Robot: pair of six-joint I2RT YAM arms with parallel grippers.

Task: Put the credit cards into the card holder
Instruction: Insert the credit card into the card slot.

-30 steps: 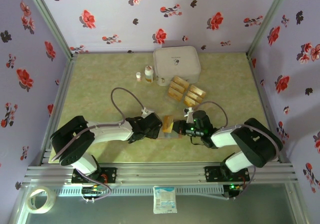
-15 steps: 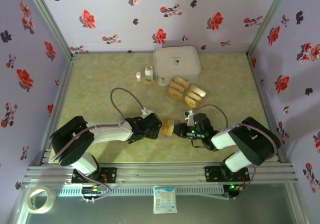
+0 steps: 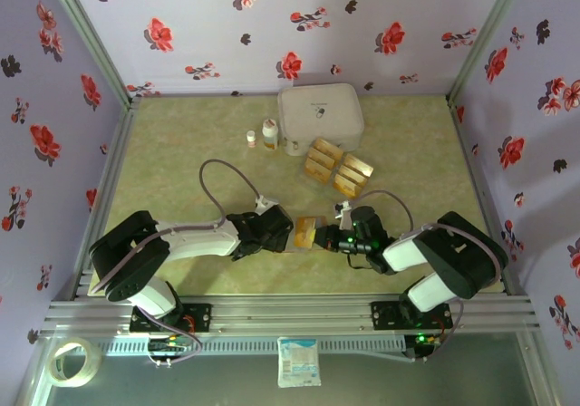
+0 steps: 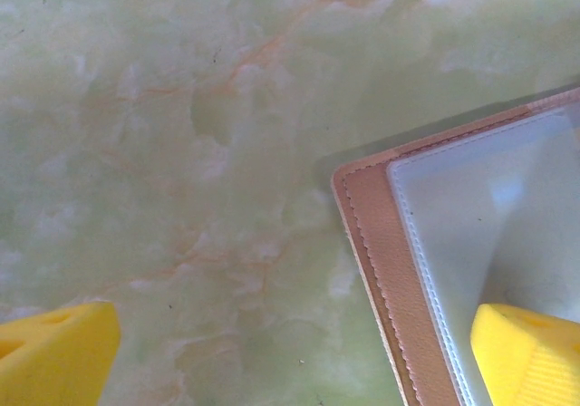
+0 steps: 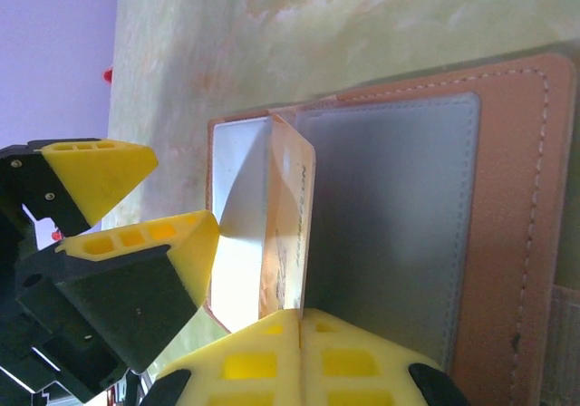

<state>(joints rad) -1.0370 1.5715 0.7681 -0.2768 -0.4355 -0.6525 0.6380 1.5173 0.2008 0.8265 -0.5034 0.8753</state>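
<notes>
The card holder (image 5: 512,243) lies open on the surface (image 3: 181,179), near its front edge and between the two arms. Its pale lining faces up.

The left pincer (image 3: 279,231) is released, its jaws set wide. We see one yellow fingertip (image 4: 530,352) resting on the lining at the holder's corner. The other fingertip (image 4: 54,352) is over bare surface, clear of the brown stitched border.

The right pincer (image 5: 299,329) is clenched on the held credit card (image 5: 288,234). The card is tilted low over the lining. Its far end meets the flat pale lining beside the left pincer's lower finger. We cannot tell whether it has entered a slot.

The loose credit cards (image 3: 340,166) lie in a cluster further back, just in front of the white case (image 3: 319,116) and well apart from the holder.
</notes>
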